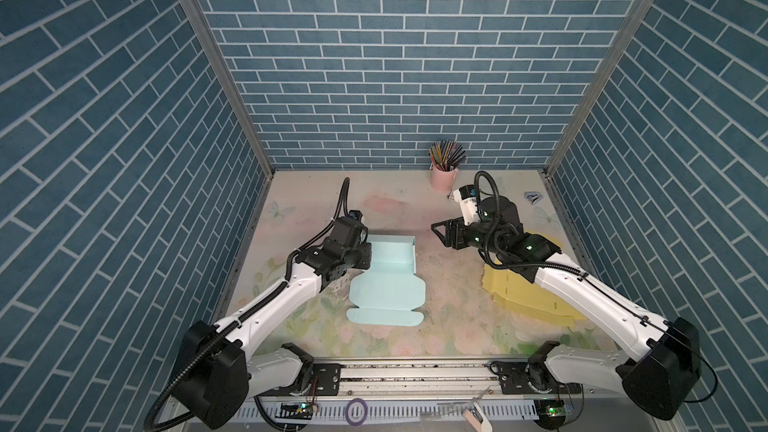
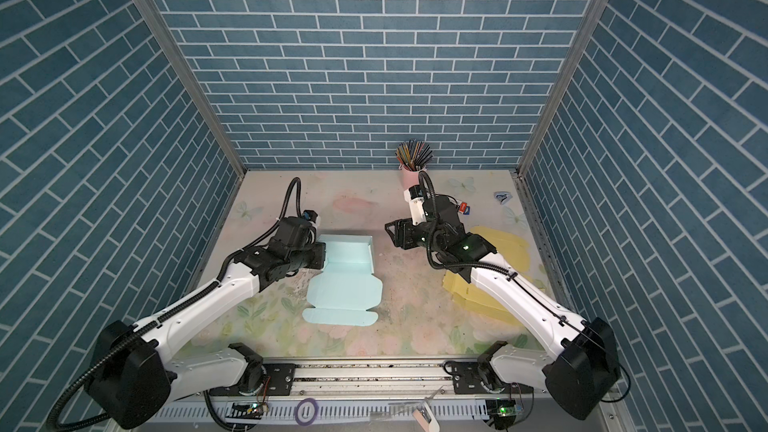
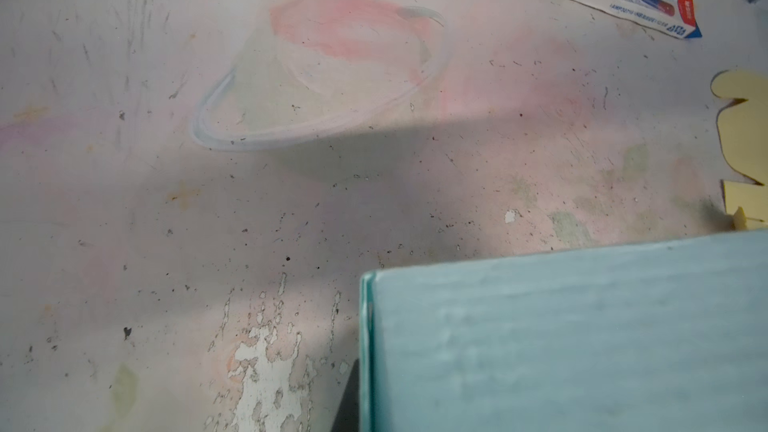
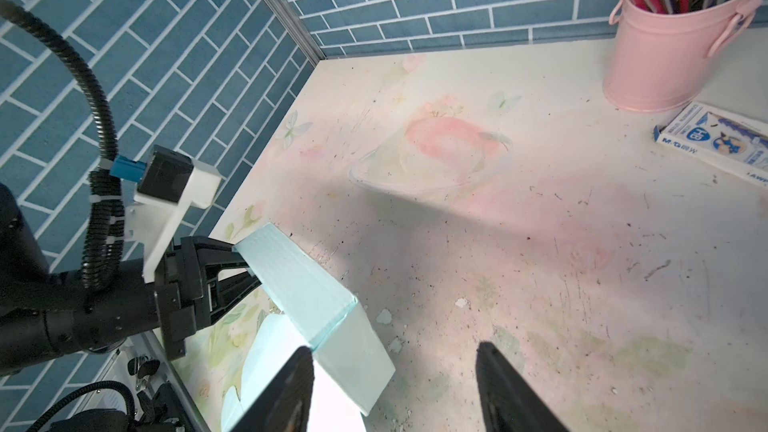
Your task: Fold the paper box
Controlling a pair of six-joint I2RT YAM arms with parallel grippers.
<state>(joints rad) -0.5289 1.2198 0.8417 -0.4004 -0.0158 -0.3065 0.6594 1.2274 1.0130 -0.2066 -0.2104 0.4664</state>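
The light blue paper box (image 1: 386, 288) lies left of the table's middle, its far walls raised and its near flaps flat; it shows in both top views (image 2: 345, 292). My left gripper (image 1: 367, 253) is at the box's left wall. In the right wrist view this gripper (image 4: 248, 264) is shut on that wall's upper corner. The left wrist view shows only the box wall (image 3: 582, 347), not the fingers. My right gripper (image 1: 438, 234) hovers to the right of the box, apart from it, open and holding nothing (image 4: 395, 388).
A pink bucket of pencils (image 1: 444, 176) stands at the back. A pencil carton (image 4: 715, 139) lies beside it. Flat yellow box blanks (image 1: 528, 297) lie under the right arm. A small blue object (image 1: 533, 198) sits at the far right edge.
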